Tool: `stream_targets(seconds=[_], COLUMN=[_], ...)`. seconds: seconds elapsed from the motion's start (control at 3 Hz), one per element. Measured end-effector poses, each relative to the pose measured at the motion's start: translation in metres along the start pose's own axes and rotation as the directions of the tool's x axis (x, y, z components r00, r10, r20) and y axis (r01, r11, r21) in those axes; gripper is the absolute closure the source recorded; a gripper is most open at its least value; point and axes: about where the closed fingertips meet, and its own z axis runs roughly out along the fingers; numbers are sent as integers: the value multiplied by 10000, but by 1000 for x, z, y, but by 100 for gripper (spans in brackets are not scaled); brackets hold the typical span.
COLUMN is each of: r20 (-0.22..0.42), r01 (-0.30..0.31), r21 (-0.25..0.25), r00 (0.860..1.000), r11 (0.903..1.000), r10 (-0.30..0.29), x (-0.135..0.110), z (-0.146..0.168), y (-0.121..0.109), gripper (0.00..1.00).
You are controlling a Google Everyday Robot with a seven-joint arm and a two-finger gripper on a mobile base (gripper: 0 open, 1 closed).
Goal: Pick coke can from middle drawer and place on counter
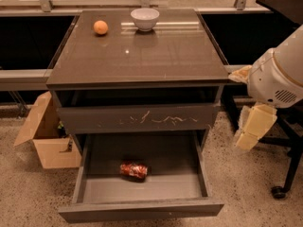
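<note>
Coke can [133, 170]: lies on its side in the pulled-out middle drawer [142, 212], so we judge it reachable from above.
Claw [251, 129]: hangs right of the cabinet, well apart from the can; it is open.
Desk [142, 56]: orange [100, 27] and bowl [145, 19] sit at the far edge, leaving us the near part.

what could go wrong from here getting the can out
1. The coke can lies on its side in the middle drawer, so it might roll when touched.
2. The gripper hangs off to the right, outside the drawer; reaching in, it could clip the scratched drawer front above.
3. The orange and bowl sit at the back of the counter; placing there risks a bump.
</note>
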Motion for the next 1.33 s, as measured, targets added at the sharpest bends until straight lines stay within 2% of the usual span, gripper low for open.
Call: stream_targets(seconds=[0.33, 0.67, 1.0, 1.33], r20=[0, 120, 486, 1188], r01=[0, 109, 250, 504], r21=[0, -239, -385, -709], r00=[10000, 9999, 9986, 9920], r11=[10000, 9997, 9989, 9962], r10=[0, -106, -231, -418], x=[0, 4, 12, 17], z=[0, 25, 57, 113], y=[0, 3, 3, 5], gripper=[0, 0, 0, 0])
